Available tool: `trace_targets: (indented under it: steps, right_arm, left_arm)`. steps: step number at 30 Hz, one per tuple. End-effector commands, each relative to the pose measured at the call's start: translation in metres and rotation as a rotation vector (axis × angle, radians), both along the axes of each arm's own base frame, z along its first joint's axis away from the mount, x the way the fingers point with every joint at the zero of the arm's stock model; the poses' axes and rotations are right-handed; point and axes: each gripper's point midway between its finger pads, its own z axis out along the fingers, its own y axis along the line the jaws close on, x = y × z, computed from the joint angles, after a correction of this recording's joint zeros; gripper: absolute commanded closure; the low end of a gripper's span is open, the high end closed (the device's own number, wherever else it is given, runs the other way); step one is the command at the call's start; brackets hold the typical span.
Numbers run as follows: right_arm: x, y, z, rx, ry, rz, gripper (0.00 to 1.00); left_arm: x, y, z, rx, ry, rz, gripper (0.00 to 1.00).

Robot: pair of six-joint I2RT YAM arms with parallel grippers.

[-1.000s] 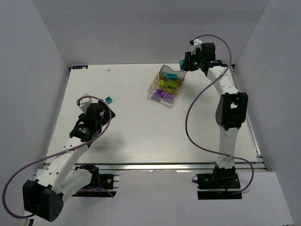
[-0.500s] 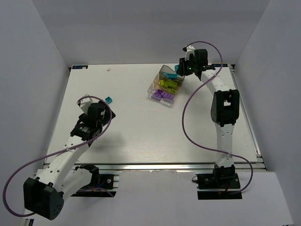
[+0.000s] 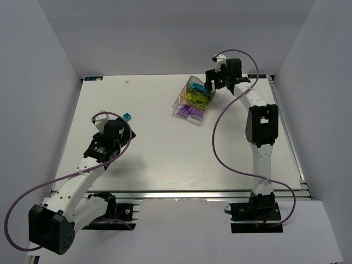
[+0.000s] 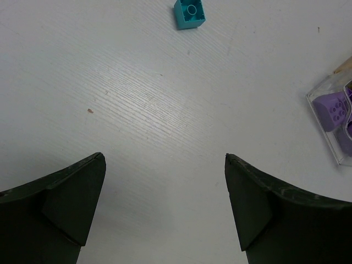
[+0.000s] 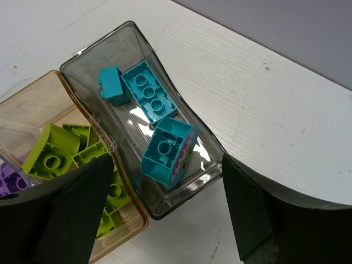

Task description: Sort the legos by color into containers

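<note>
Three teal legos (image 5: 149,91) lie in the grey-tinted end compartment of the containers (image 5: 93,48). Among them, the round brick (image 5: 165,148) with a pink face sits tilted directly below the right end effector (image 5: 168,158), whose jaws stand wide apart, holding nothing. Lime bricks (image 5: 55,154) fill the compartment at seven o'clock from it. One loose teal brick (image 4: 190,13) rests on the desk (image 4: 137,110) at twelve o'clock from the left end effector (image 4: 165,156), which is likewise spread open and empty.
</note>
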Motion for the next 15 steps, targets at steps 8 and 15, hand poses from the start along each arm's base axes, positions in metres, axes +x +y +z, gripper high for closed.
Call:
trace_targets:
  steps: [8,15]
  right_arm:
    - [-0.065,0.012,0.135,0.039,-0.364,0.323,0.11]
    - [-0.149,0.037,0.141,0.212,-0.256,0.570,0.26]
  left_arm:
    - [0.013,-0.008,0.014,-0.014,-0.012,-0.026,0.02]
    - [0.030,-0.007,0.009,-0.041,0.022,-0.057,0.02]
